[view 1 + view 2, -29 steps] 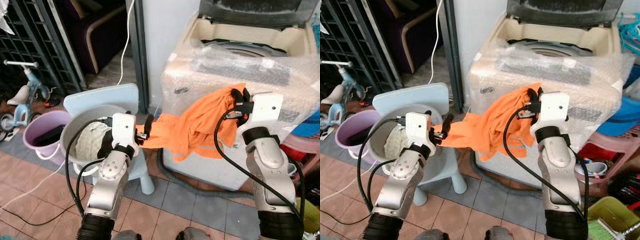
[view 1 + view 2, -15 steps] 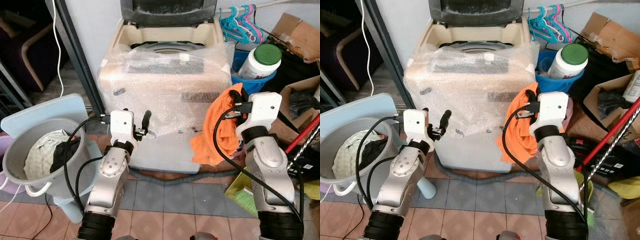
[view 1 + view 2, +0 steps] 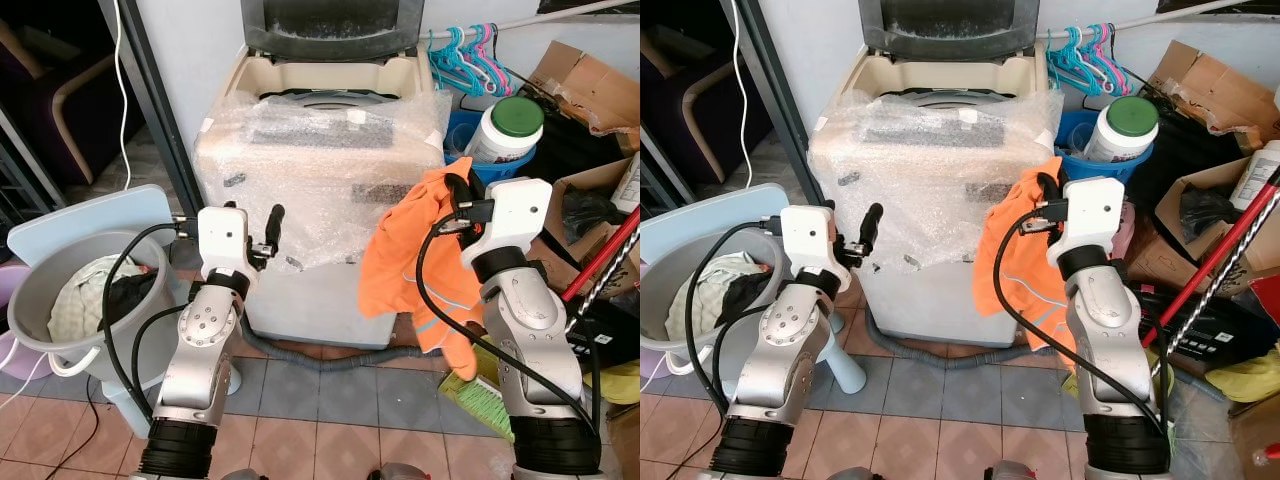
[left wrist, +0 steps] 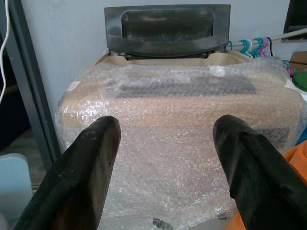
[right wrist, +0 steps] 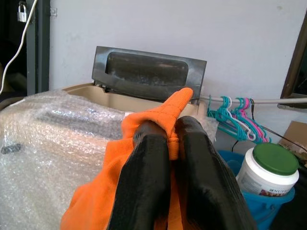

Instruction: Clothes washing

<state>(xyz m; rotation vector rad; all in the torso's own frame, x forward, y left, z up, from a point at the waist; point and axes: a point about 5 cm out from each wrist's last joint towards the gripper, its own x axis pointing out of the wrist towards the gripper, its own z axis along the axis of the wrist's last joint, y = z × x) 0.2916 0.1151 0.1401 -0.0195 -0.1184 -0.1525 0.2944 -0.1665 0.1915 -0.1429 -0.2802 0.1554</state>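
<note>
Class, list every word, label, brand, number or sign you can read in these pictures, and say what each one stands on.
No text is legible.
White jar with green lid: its label carries print, too blurred to read.
Washing machine: the dark control panel under bubble wrap has small marks, too small to read.
White bottle by the cardboard box: label unreadable.

The washing machine (image 3: 330, 190) has a cream plastic body swathed in clear, dimpled bubble wrap (image 4: 182, 143) with a soft sheen; its raised lid (image 4: 165, 28) is dark plastic, dull and dusty. The orange garment (image 3: 415, 260) is soft matt cloth — creased, with pale stitched lines. The right pincer (image 5: 168, 143) pinching it has smooth black fingers of faint gloss, as has the left pincer (image 4: 165, 139). The arms are brushed silver metal. The basin (image 3: 40, 290) is grey plastic — the floor (image 3: 330, 400) matt tile.
</note>
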